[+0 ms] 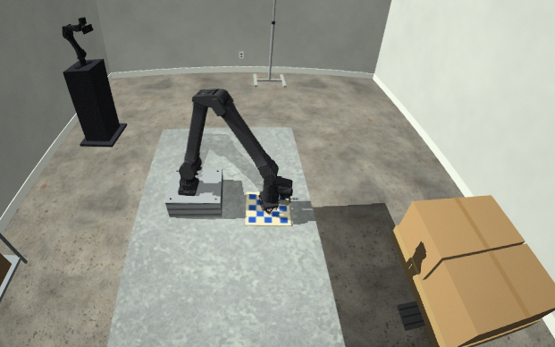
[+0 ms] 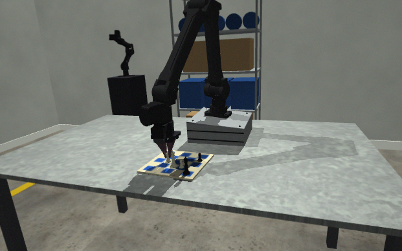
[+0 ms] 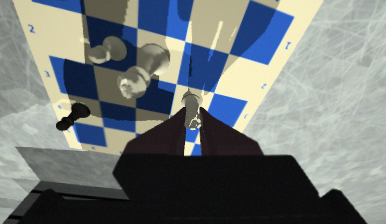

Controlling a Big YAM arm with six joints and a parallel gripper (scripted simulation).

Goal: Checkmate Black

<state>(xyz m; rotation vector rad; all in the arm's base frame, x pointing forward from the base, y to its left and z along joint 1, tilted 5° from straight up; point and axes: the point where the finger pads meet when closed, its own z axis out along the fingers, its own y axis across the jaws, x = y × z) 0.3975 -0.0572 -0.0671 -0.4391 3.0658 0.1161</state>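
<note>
Chessboard [image 3: 39, 45] edge digits 2, 3, others blurred
</note>
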